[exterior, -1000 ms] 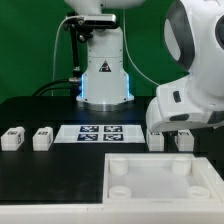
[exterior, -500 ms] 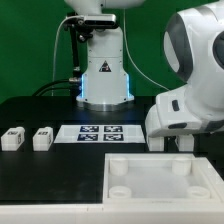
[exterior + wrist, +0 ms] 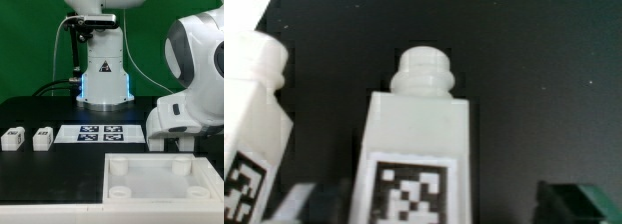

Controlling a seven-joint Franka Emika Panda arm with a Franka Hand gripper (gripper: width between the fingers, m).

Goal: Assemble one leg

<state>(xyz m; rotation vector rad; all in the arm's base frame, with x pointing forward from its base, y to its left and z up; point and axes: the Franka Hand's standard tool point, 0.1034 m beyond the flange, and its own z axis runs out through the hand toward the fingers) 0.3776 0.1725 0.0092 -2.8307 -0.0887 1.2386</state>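
In the wrist view a white leg [image 3: 416, 130] with a rounded peg tip and a black-and-white tag on its face lies between my open gripper [image 3: 434, 205]. One fingertip [image 3: 299, 203] is close beside it and the other [image 3: 580, 200] stands well apart. A second leg [image 3: 249, 120] lies alongside. In the exterior view these two legs [image 3: 157, 141] [image 3: 185, 141] sit under my arm's hand [image 3: 185, 112], which hides the fingers. Two more legs [image 3: 12, 138] [image 3: 42, 138] lie at the exterior view's left.
The large white square panel [image 3: 200, 190] with round corner holes lies at the front. The marker board [image 3: 100, 132] lies flat in the middle of the black table. The robot base [image 3: 105, 75] stands behind it.
My arm has come lower over the two right-hand legs. No part has moved.
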